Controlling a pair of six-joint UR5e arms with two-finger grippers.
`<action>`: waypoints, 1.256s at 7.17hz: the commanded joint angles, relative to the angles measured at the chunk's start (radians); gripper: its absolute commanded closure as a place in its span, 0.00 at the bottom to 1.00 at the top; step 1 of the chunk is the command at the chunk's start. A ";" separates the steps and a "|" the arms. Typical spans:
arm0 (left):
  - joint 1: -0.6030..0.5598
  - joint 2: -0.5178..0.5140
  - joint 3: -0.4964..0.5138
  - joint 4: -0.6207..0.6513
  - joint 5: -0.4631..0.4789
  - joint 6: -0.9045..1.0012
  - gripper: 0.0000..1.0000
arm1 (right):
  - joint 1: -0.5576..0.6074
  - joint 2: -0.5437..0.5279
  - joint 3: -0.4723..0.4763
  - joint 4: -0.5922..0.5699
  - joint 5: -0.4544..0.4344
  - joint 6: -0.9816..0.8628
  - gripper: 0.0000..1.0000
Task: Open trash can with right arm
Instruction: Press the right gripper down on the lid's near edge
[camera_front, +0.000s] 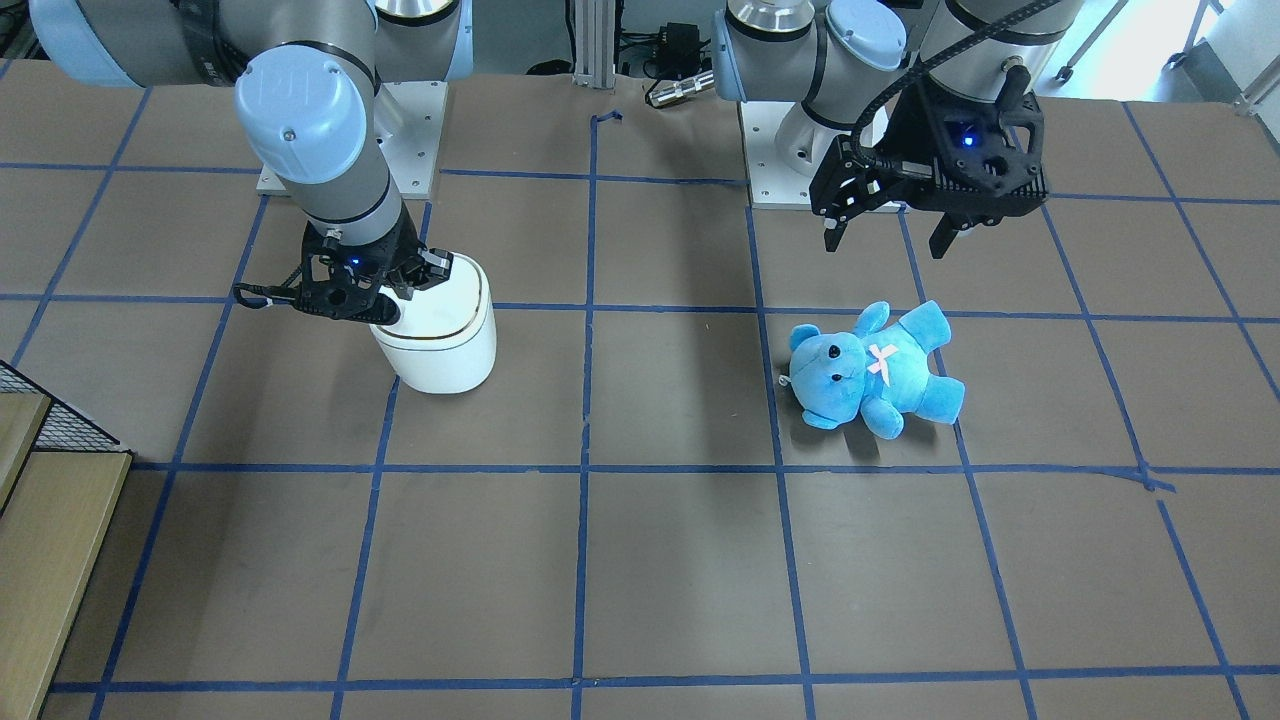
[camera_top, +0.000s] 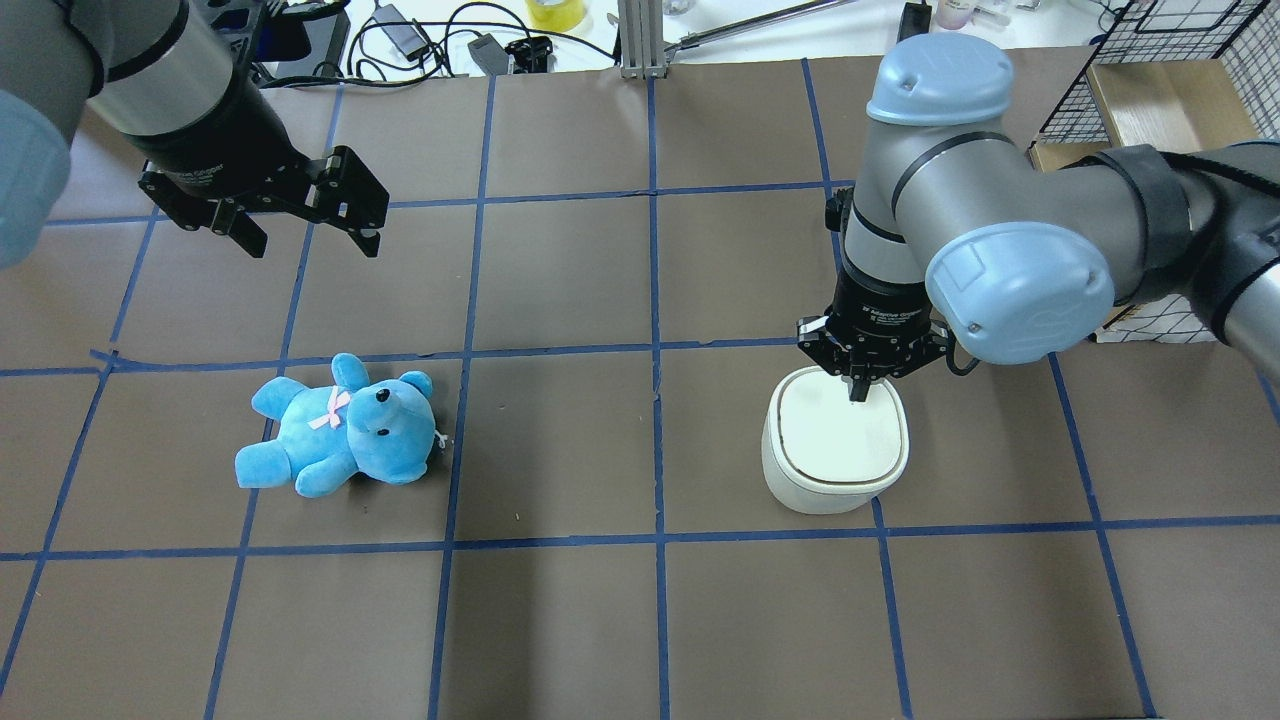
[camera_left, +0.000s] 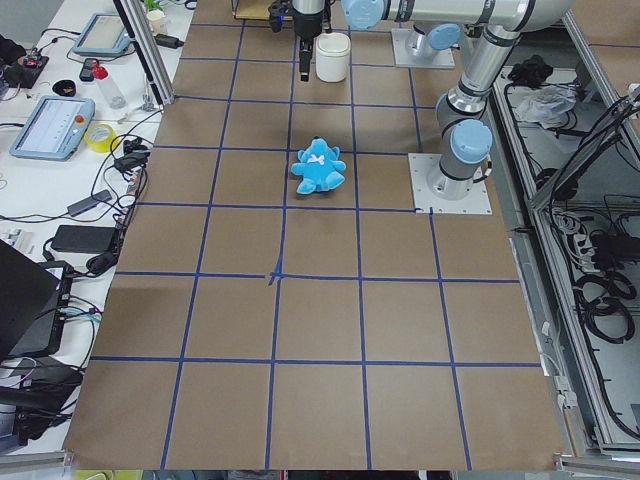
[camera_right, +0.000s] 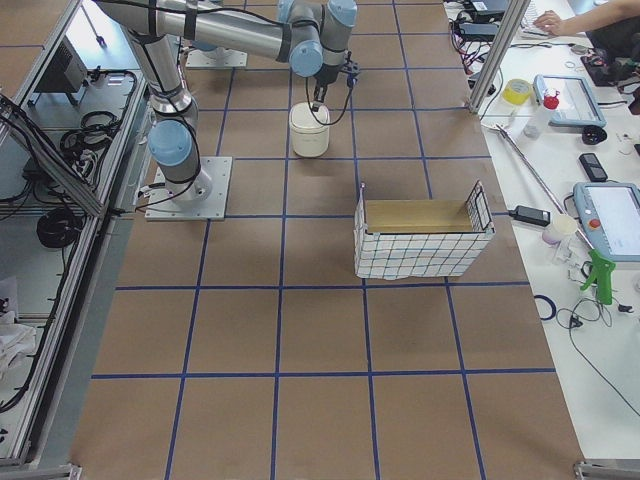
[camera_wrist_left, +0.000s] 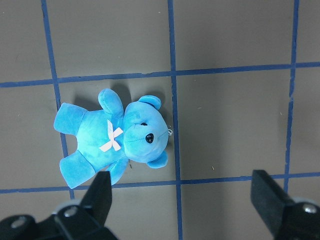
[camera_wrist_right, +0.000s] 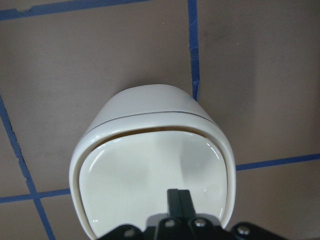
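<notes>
Little of the job looks done: the right gripper (camera_wrist_right: 178, 194), fingers pinched together on nothing, has its tips at the rear of the lid (camera_wrist_right: 155, 175), which looks down on the trash can (camera_top: 835, 490) at the robot's right. Well apart, the blue bear (camera_top: 340, 440) lies below the wide-open, empty left gripper (camera_top: 312, 240); neither is in the way.

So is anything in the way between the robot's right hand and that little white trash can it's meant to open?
Nothing visible. The right hand, fingers shut together, is right over the lid of the trash can, near its edge. The blue teddy bear lies far off, on the side of the open left hand.
</notes>
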 joint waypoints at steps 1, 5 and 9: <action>0.000 0.000 0.000 0.000 0.000 0.000 0.00 | -0.019 0.001 0.027 -0.007 0.007 -0.031 1.00; 0.000 0.000 0.000 0.000 0.000 0.000 0.00 | -0.020 0.006 0.064 -0.022 0.015 -0.057 1.00; 0.000 0.000 0.000 0.000 0.000 0.000 0.00 | -0.016 -0.007 -0.078 0.127 0.012 0.004 1.00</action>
